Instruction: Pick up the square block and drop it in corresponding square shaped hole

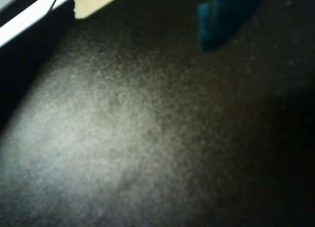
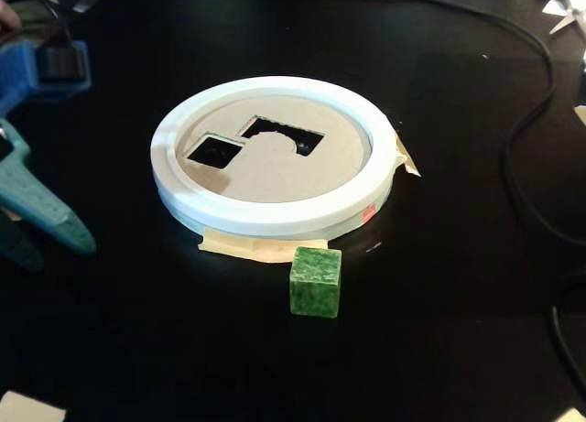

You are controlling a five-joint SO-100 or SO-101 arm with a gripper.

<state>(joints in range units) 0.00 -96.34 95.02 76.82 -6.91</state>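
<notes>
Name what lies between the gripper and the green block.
In the fixed view, only bare black table lies between the gripper and the green block.

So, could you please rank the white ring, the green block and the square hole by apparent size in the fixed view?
1. white ring
2. green block
3. square hole; it lies farther from the camera, so this ranking is unsure.

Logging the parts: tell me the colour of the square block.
Mottled green, like marble. The square block shows best in the fixed view, sitting on the black table just in front of the white ring.
</notes>
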